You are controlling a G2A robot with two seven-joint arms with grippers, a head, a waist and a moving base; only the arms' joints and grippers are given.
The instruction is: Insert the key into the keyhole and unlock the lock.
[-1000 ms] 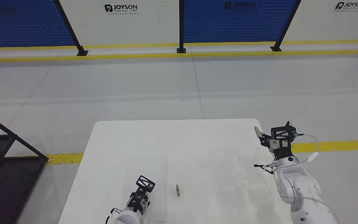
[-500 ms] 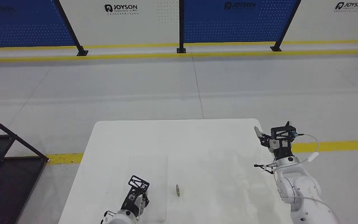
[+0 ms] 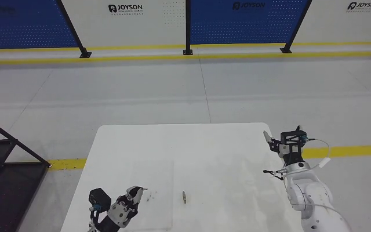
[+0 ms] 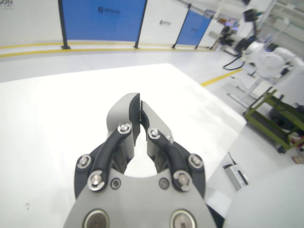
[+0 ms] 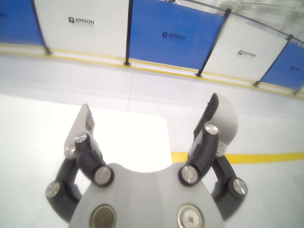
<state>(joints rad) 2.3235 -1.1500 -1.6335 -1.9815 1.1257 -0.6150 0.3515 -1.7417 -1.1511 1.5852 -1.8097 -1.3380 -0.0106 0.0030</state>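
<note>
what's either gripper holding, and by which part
The left gripper is shut on a small thin thing that sticks out past its fingertips, and the right gripper is open and empty.

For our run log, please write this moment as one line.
left gripper: shut, over table near robot | right gripper: open, at right table edge | small object: lies on table, apart from both grippers

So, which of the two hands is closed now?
The left hand: its fingertips press together, while those of the right hand stand wide apart.
</note>
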